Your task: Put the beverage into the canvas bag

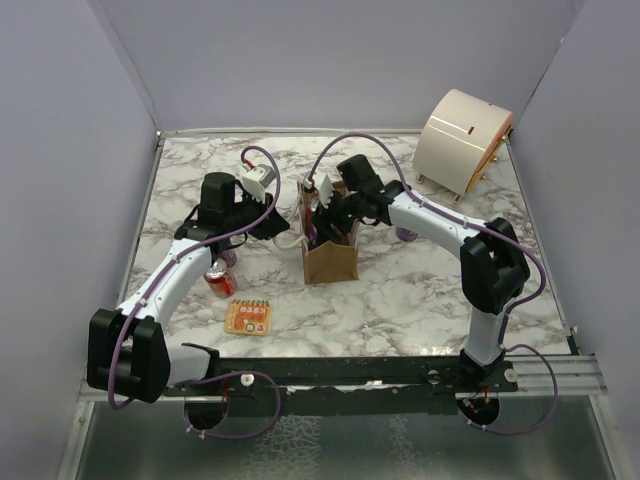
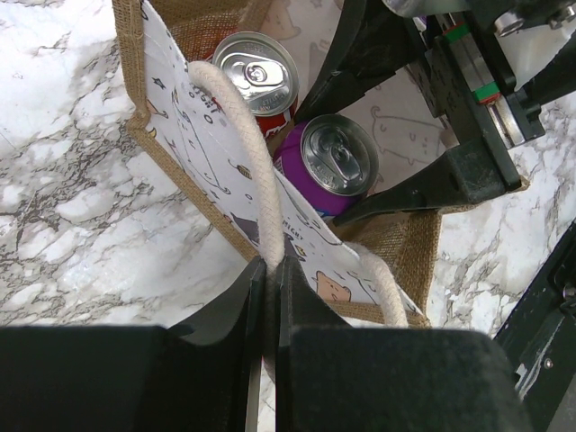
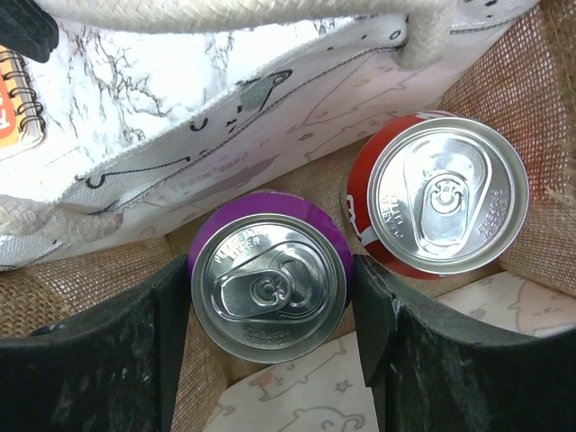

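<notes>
Right wrist view: the right tool (image 3: 270, 310) gripped the purple beverage (image 3: 268, 290) inside the canvas bag (image 3: 531, 135) (beside a red can (image 3: 445, 193)); the left tool (image 2: 273, 283) pinched a handle (image 2: 241, 144), we judged, to hold the mouth open.

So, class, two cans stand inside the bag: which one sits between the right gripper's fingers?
The purple can: the right gripper straddles it, touching both of its sides. The red can stands beside it, outside that grip.

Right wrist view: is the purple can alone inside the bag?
No, a red can stands upright right beside the purple can inside the bag.
</notes>
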